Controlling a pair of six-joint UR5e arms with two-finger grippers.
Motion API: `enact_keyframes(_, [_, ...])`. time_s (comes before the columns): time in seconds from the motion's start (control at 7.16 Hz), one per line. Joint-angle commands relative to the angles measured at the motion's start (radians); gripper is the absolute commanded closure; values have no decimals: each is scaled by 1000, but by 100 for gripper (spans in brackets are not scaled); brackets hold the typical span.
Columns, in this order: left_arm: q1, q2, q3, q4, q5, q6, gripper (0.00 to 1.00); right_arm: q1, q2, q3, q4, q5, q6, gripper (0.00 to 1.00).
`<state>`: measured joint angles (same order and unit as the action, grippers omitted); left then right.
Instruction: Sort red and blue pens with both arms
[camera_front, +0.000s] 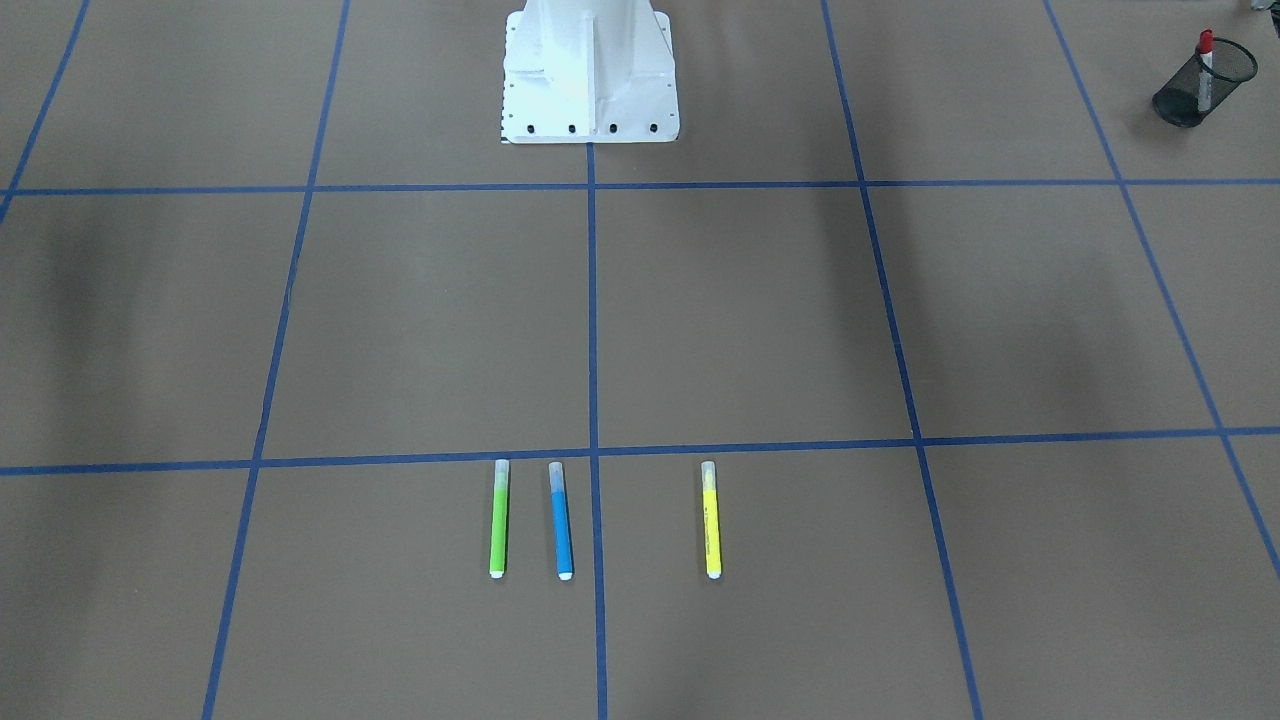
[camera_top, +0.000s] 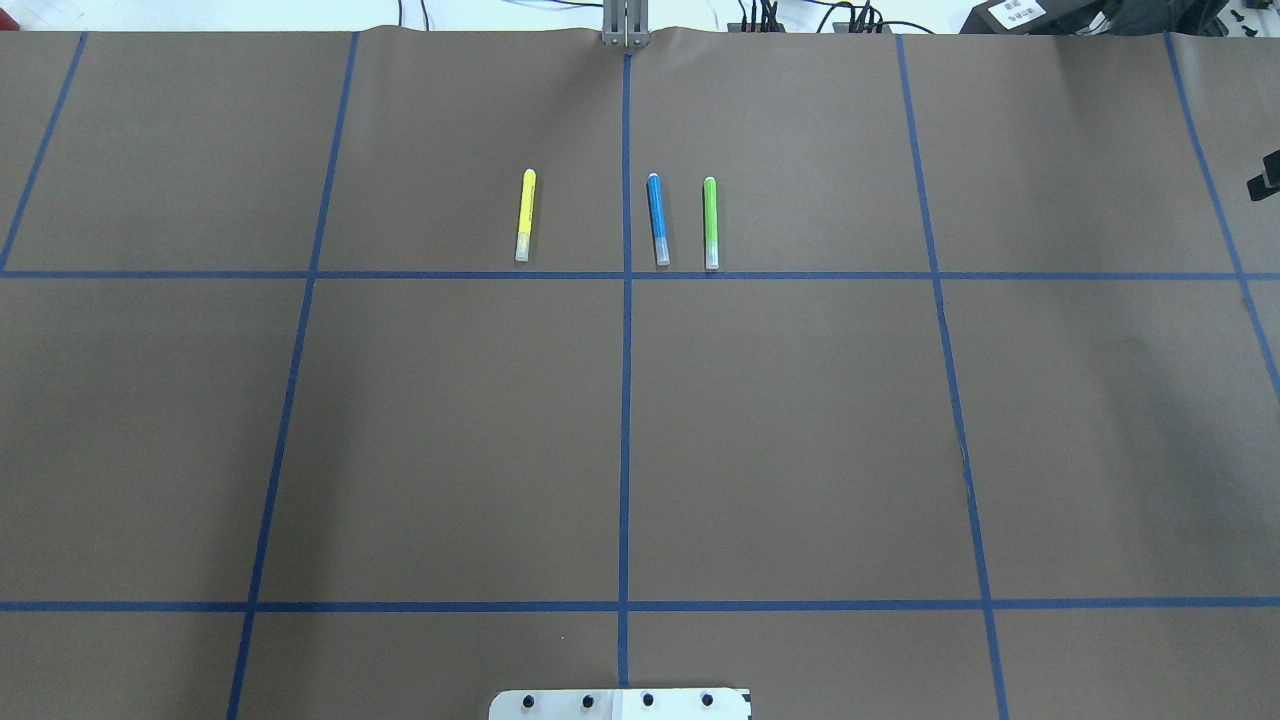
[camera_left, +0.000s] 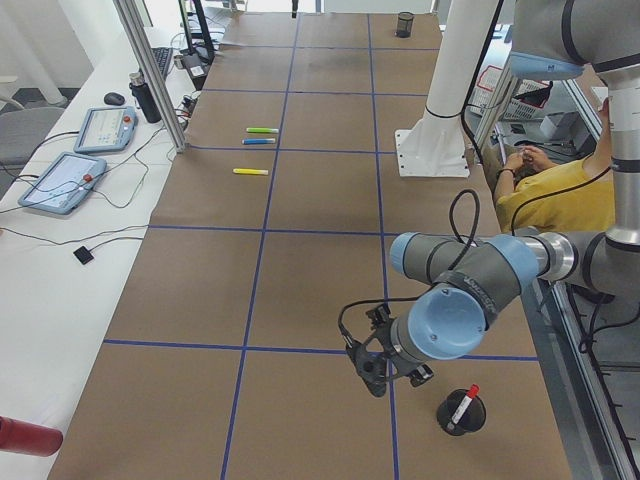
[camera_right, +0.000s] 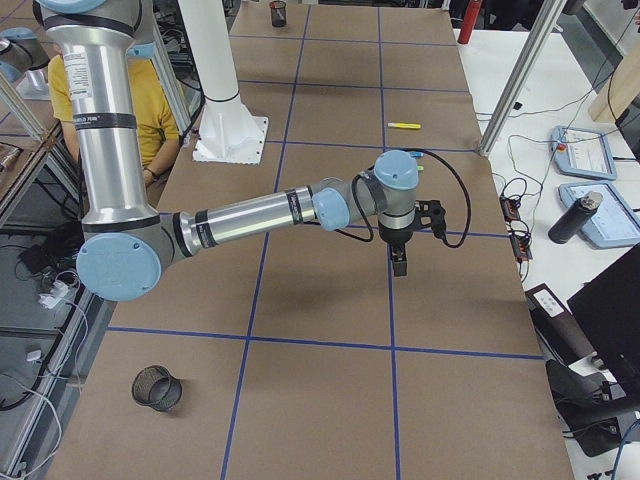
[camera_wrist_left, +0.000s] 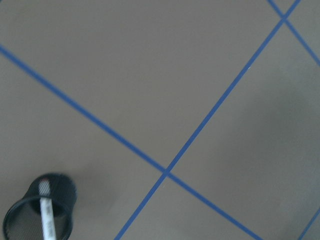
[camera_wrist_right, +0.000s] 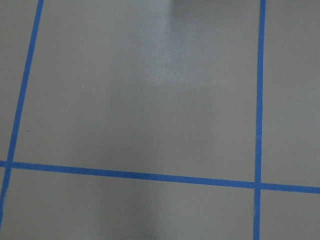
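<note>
1. Black mesh cup (camera_front: 1180, 103) at far left end of bench (camera_top: 450, 430), robot-side corner. Inside it red pen (camera_left: 466, 401): red cap up, white barrel leaning on rim.
2. Next to that cup, left hand (camera_left: 372, 376), pointing down over bench, apart from cup and pen. Caught by side camera only; released. Left wrist view: cup with pen at bottom-left corner, brown paper and blue tape elsewhere.
3. Yellow marker (camera_top: 525, 215) flat in far row of squares, left of centre tape line.
4. White pedestal (camera_front: 590, 80) on centre line at robot edge.
5. Just right of centre line, blue pen (camera_top: 657, 220): flat on bench, parallel to line, clear cap toward robot, white tip away. Well apart from both hands.
6. Green marker (camera_top: 711, 222) near blue pen on its right, parallel, cap same way. Cap ends of all three just short of cross tape line.
7. Further right, right hand (camera_right: 400, 262), pointing down over bench by a tape crossing, arm stretched out low. Side camera only; released. Right wrist view: brown paper and blue tape.
8. Second mesh cup (camera_right: 155, 388) at far right end, robot side.
9. Person in yellow shirt (camera_left: 555, 195) seated behind robot; two tablets (camera_left: 60, 180) on white side table (camera_left: 30, 300) across bench.
</note>
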<state>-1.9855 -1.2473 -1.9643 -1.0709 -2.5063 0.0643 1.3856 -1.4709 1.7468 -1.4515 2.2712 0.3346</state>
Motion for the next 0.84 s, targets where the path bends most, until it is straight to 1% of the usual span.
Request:
enact_keyframes(0.0, [191,-49,-1,-264,18,-74,0,-31,13,16,5,8,116,0])
enact_keyframes(0.14, [251,-82,-5,-302,100,-69,0,-69,58,16,3,16,183,0])
enact_keyframes(0.28, [293,-92,-4,-354,122,-46,0,-153,116,13,3,10,325,0])
enact_keyframes(0.42, [309,-93,-5,-375,123,-22,0,-237,186,11,3,2,471,0])
enact_keyframes(0.7, [310,-97,-7,-398,118,-15,0,-409,320,2,0,-92,716,0])
